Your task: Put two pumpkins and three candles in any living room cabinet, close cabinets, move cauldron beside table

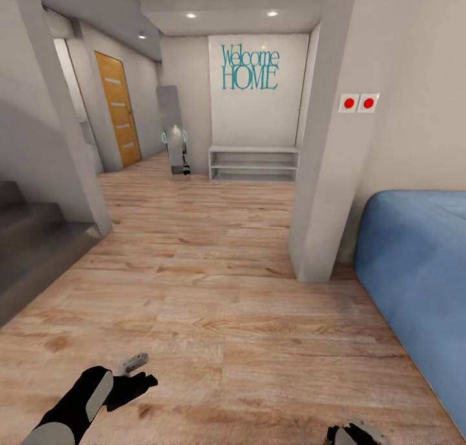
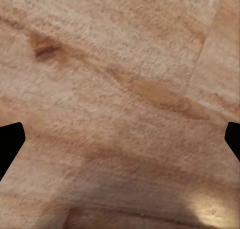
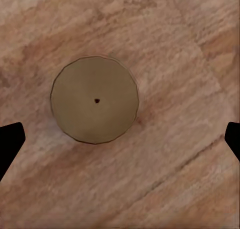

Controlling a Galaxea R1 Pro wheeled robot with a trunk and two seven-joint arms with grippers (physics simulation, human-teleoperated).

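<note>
Candle framed beneath spread right gripper on hallway floor

A candle is seen standing upright on the floor, directly under the right gripper, whose fingers are held wide apart and clear of the wax; the left gripper is likewise spread, with bare planks below it. No cabinet is seen ahead, just a shelf under a sign and a sofa at the right. A misjudged descent is the likely risk: the candle sits off-centre between the fingers, so it could be tipped or rolled away
</note>
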